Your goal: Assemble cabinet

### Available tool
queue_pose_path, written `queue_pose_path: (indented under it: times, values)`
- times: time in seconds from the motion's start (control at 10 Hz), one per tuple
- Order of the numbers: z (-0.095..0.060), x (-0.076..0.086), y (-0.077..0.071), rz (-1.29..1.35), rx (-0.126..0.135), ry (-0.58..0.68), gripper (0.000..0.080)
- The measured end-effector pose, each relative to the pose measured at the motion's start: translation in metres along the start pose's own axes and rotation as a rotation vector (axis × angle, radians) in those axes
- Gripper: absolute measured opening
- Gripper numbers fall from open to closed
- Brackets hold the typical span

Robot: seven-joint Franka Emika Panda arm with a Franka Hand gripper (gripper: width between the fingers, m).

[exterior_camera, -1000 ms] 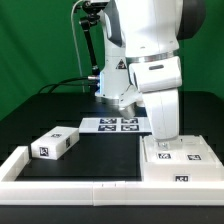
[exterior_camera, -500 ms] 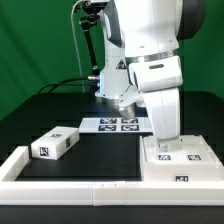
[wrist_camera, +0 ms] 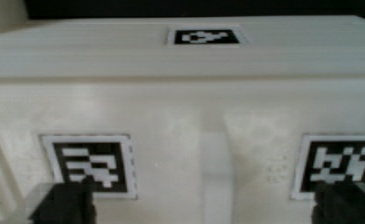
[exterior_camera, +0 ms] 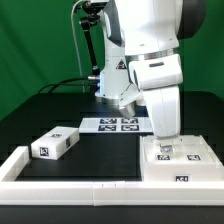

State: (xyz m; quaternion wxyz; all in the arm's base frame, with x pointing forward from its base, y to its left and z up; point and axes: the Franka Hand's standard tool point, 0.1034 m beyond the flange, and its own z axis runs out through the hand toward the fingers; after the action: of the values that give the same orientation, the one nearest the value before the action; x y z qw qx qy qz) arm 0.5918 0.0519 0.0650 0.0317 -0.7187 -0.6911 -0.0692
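Note:
The cabinet (exterior_camera: 178,165) is a large white box with square tags, standing at the front on the exterior view's right. My gripper (exterior_camera: 165,148) hangs straight down over its top face, very close to it. In the wrist view the cabinet (wrist_camera: 197,110) fills the picture. My gripper (wrist_camera: 205,205) is open, with dark fingers (wrist_camera: 63,205) spread wide over two tags and nothing held between them. A small white tagged drawer block (exterior_camera: 55,143) lies on the black table at the exterior view's left, far from the gripper.
The marker board (exterior_camera: 118,124) lies flat behind the cabinet, near the arm's base. A long low white border rail (exterior_camera: 70,183) runs along the front and bends back at the left. A green backdrop stands behind.
The arm has shifted very slightly toward the exterior view's right over the cabinet top. My gripper has opened. Nothing else has moved.

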Motion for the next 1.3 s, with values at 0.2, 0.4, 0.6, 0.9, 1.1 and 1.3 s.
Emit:
queue_pose_path:
  times: [0.2,0.4,0.6,0.9,1.1,1.3]
  values:
    - [-0.012,-0.003,-0.009,0.031,-0.042,-0.010,0.0752]
    - [-0.022,-0.013,-0.020,0.080,-0.095,-0.014,0.0797]
    - [-0.040,-0.021,-0.041,0.194,-0.194,-0.006,0.0797]
    - [-0.037,-0.018,-0.085,0.395,-0.223,0.025,0.0797]
    - [-0.037,-0.019,-0.083,0.416,-0.221,0.025,0.0797]
    - [-0.038,-0.020,-0.083,0.564,-0.229,0.049,0.0797]
